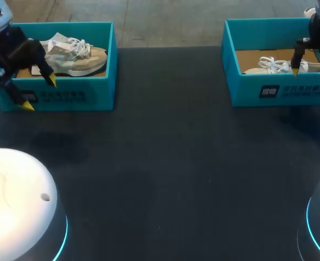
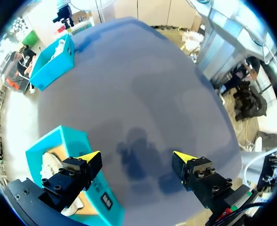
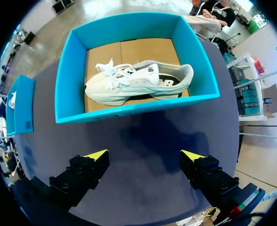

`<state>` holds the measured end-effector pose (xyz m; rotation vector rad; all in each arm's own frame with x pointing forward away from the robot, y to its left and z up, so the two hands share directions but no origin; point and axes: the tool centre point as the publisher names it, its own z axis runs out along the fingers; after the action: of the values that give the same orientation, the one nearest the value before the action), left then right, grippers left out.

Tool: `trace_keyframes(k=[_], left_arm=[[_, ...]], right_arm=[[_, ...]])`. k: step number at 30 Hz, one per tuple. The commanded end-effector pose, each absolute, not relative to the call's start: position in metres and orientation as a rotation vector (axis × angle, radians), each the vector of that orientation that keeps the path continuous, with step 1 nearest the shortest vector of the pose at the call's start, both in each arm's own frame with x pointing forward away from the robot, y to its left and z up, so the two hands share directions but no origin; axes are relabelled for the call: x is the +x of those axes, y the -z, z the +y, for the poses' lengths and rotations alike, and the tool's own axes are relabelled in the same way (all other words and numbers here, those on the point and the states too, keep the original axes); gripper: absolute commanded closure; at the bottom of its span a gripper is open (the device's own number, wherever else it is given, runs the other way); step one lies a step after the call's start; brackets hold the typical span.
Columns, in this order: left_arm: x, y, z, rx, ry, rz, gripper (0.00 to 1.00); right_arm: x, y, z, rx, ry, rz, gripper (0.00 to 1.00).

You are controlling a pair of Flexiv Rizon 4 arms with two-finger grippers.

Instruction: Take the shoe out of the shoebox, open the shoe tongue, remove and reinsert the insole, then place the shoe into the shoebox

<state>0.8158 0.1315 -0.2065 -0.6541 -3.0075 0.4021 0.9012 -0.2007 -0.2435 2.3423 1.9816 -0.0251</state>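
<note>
A beige and white shoe [image 1: 73, 54] lies in the teal shoebox [image 1: 94, 97] at the table's back left. My left gripper [image 1: 39, 93] hangs open over that box's front left corner; in the left wrist view the gripper [image 2: 137, 156] has the box [image 2: 65, 141] and shoe [image 2: 49, 165] beside one finger, bare table between its tips. A white shoe [image 1: 279, 66] stands upright in the second teal shoebox [image 1: 246, 89] at the back right. My right gripper [image 1: 313, 72] is open above that box's right part, with the box [image 3: 67, 70] and shoe [image 3: 138, 82] ahead of the gripper [image 3: 145, 155].
The dark table [image 1: 165, 163] spreads between and in front of the two boxes. The arms' white bases [image 1: 18, 196] stand at the near corners. The back-right shoebox [image 2: 53, 61] shows far across the table in the left wrist view, the back-left shoebox [image 3: 20, 106] off to one side in the right wrist view.
</note>
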Motion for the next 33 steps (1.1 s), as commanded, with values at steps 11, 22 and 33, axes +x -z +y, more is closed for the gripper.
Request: trace_keyframes(k=[11,22,33], left_arm=[[0.885,0.194,0.188,-0.805,-0.408,-2.947,0.0],[0.963,0.173,0.254,-1.193,-0.34,-2.856,0.0],[0.992,0.164,0.266,-1.21,-0.25,-2.828,0.0]], right_arm=[[0.9,0.244,-0.201,2.342,0.022,1.98,0.0],[0.9,0.244,-0.201,2.342,0.022,1.98,0.0],[0.9,0.244,-0.201,2.342,0.022,1.98,0.0]])
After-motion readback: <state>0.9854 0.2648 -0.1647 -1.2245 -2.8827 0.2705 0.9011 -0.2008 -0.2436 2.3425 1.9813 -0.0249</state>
